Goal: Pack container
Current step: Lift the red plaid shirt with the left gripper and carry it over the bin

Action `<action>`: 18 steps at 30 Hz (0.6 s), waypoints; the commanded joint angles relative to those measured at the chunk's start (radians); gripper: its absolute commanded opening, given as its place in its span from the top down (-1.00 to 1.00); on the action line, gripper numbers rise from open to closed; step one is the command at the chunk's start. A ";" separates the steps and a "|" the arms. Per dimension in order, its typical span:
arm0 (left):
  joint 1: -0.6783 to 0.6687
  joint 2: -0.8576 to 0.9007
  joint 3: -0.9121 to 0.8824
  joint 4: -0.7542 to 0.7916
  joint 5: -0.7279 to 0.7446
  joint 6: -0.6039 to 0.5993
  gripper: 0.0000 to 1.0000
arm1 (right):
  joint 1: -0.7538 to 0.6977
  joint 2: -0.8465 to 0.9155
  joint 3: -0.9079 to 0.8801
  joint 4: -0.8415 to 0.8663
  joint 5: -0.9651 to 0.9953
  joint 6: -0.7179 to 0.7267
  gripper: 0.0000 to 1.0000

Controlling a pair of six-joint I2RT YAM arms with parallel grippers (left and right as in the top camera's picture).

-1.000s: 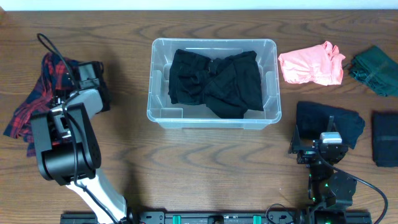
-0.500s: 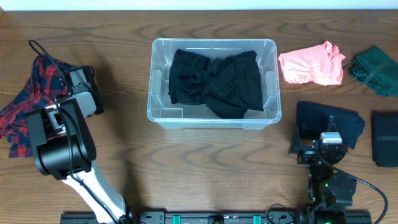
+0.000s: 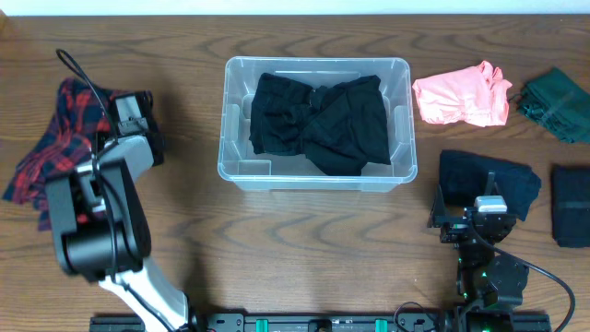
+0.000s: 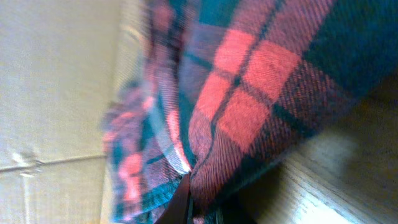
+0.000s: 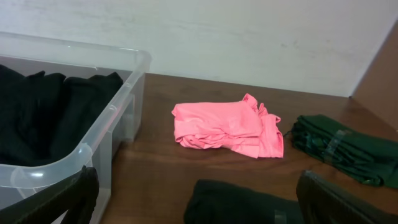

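Logging the stock against the container (image 3: 315, 175), which stands open-topped in the middle of the table (image 3: 304, 249).

- Inside the container: I count a heap of black clothing (image 3: 323, 120) covering most of its floor.
- Left of the container, well apart: a red plaid garment (image 3: 51, 148). My left gripper (image 3: 124, 106) sits at the edge of it nearest the container. The overhead hides the fingers. The left wrist view fills with plaid, its folds gathering into a dark tip at the bottom edge, so I read the claw as clamped on the cloth.
- Right of the container, near its far corner: a pink garment (image 3: 461, 95), and beyond that a folded dark green one (image 3: 558, 103).
- Right of the container, nearer me: a navy garment (image 3: 493, 175). Another dark folded piece (image 3: 572, 205) lies at the table's edge, and only the overhead shows it.
- Right gripper (image 5: 199, 202): the wrist view has its two fingers at opposite lower corners, spread wide with nothing between them. It looks past the navy cloth toward the pink garment, with the container's wall on its left.
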 commanded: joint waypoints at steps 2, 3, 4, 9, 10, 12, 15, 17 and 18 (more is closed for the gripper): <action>-0.043 -0.203 0.005 0.027 -0.014 -0.008 0.88 | -0.006 -0.006 -0.003 -0.002 0.010 -0.010 -0.98; -0.051 -0.243 0.005 0.028 -0.014 -0.008 0.88 | -0.006 -0.006 -0.003 -0.002 0.010 -0.010 -0.99; -0.059 -0.282 0.005 0.031 -0.013 -0.008 0.88 | -0.006 -0.006 -0.003 -0.002 0.010 -0.010 -0.99; -0.109 -0.471 0.005 0.043 -0.010 -0.008 0.88 | -0.006 -0.006 -0.003 -0.002 0.010 -0.010 -0.98; -0.122 -0.501 0.005 0.049 -0.010 -0.008 0.88 | -0.006 -0.006 -0.003 -0.002 0.010 -0.010 -0.99; -0.164 -0.573 0.005 0.063 -0.009 0.002 0.88 | -0.006 -0.006 -0.003 -0.002 0.010 -0.010 -0.98; -0.246 -0.648 0.005 0.089 0.008 0.048 0.88 | -0.006 -0.006 -0.003 -0.002 0.010 -0.010 -0.99; -0.325 -0.688 0.005 0.106 0.039 0.103 0.88 | -0.006 -0.005 -0.003 -0.002 0.010 -0.010 -0.98; -0.369 -0.702 0.005 0.114 0.054 0.129 0.88 | -0.006 -0.005 -0.003 -0.002 0.010 -0.010 -0.99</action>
